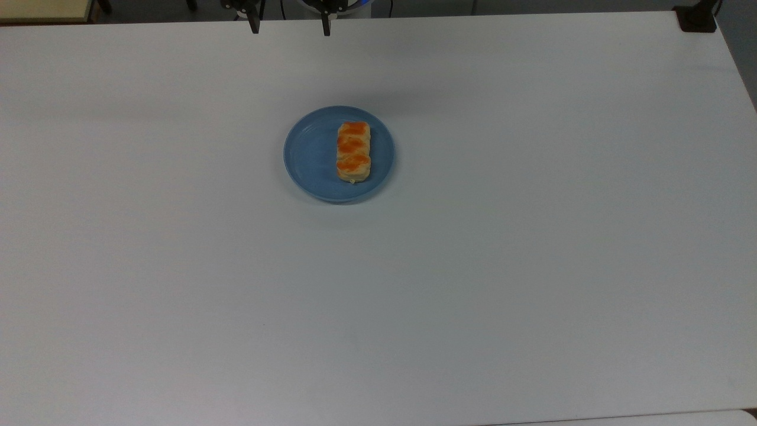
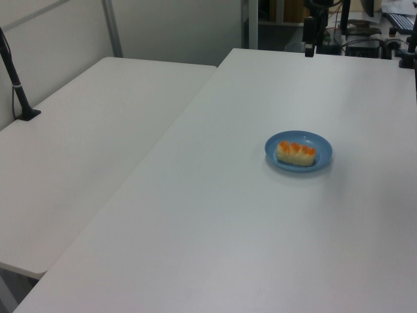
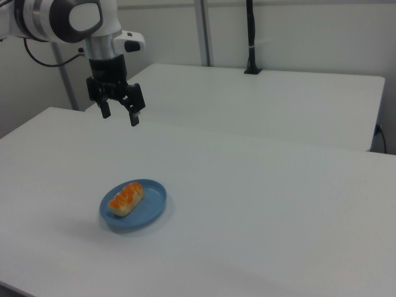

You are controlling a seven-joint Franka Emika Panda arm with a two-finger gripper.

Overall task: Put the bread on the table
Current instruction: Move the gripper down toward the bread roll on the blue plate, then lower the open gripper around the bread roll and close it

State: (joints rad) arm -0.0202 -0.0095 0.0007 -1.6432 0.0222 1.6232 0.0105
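Black two-finger gripper (image 3: 119,116) high above and behind round blue plate (image 3: 150,209), fingers apart, empty, likely poised to descend. Small pale-tan orange-glazed bread (image 3: 126,198) lying on plate, off-centre. Plain white table (image 3: 266,216) bare around plate.

I see the bread (image 1: 353,151) just above and left of centre in the top view — a small oblong pale-tan loaf with three orange-glazed bumps in a row along its top, lying flat with its long axis running up and down the frame. It rests on a blue plate (image 1: 310,155), toward the top view's right half of it. The table (image 1: 532,266) — plain matte white — spreads wide all around.
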